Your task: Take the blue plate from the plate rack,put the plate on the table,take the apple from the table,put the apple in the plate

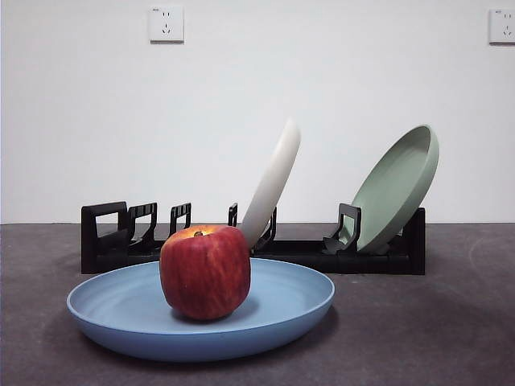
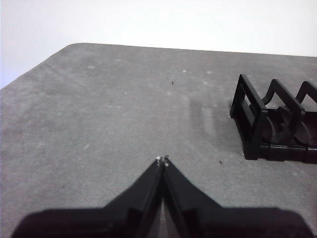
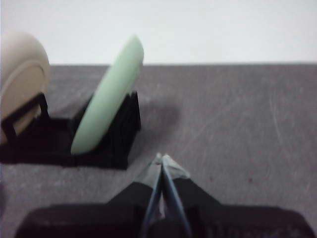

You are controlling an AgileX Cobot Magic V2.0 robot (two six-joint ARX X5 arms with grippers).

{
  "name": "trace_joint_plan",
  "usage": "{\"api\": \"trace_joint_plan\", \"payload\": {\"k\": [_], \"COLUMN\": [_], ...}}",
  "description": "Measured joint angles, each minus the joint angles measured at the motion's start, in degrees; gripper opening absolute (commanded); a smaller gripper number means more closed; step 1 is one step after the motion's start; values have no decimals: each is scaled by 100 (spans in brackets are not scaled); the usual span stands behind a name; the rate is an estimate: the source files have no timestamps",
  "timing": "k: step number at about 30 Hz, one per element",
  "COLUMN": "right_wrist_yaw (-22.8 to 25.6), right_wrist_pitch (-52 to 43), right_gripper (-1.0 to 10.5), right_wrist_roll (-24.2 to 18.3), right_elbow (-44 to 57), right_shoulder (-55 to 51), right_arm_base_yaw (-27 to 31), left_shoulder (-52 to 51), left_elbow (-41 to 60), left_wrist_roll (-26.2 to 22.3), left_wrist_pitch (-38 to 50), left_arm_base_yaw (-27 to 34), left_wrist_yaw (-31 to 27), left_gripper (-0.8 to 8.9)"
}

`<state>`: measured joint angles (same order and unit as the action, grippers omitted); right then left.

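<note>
- Since the apple [image 1: 204,272] already sits inside the blue plate [image 1: 286,310], and that plate lies flat on the table [image 1: 434,338] just in front of the plate rack [image 1: 378,256], the task looks finished.
- Behind the blue plate, 2 other plates lean in the plate rack: a cream plate [image 1: 273,181] near its middle and a green plate [image 1: 396,189] at its end.
- Neither arm shows in the front view, but only the left one is still; the right one is moving.
- Left pincer [image 2: 163,159]: jaws clenched together on nothing, above bare table near the plate rack's handle end.
- Right pincer [image 3: 161,158]: jaws pressed together and empty, just beside the plate rack's end where the green plate leans.
- Handling, as a judgement: the apple looks firm, smooth and rounded, likely to slip or roll; grip it across its widest part from above.
- The blue plate seems stiff and light with a matte surface; its raised rim is the only place to pinch, and lying flat it leaves little room beneath.
</note>
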<state>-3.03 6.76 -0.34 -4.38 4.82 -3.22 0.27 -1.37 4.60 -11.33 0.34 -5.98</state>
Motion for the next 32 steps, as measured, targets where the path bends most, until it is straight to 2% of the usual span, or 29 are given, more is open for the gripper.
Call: {"api": "trace_joint_plan", "payload": {"k": [14, 19, 22, 32], "right_wrist_yaw": [2, 17, 20, 20], "right_wrist_pitch": [306, 306, 306, 306], "right_gripper": [1, 1, 1, 1], "right_wrist_roll": [306, 723, 833, 876], "right_elbow": [343, 343, 343, 343], "right_shoulder": [-459, -356, -323, -323], "right_arm_base_yaw": [15, 15, 15, 15], "left_shoulder": [0, 0, 0, 0], "left_elbow": [0, 0, 0, 0], "left_wrist_roll": [0, 0, 0, 0], "left_wrist_pitch": [-2, -2, -2, -2], "left_arm_base_yaw": [0, 0, 0, 0], "left_wrist_yaw": [4, 4, 4, 4], "left_gripper": [-3, -3, -3, -3]}}
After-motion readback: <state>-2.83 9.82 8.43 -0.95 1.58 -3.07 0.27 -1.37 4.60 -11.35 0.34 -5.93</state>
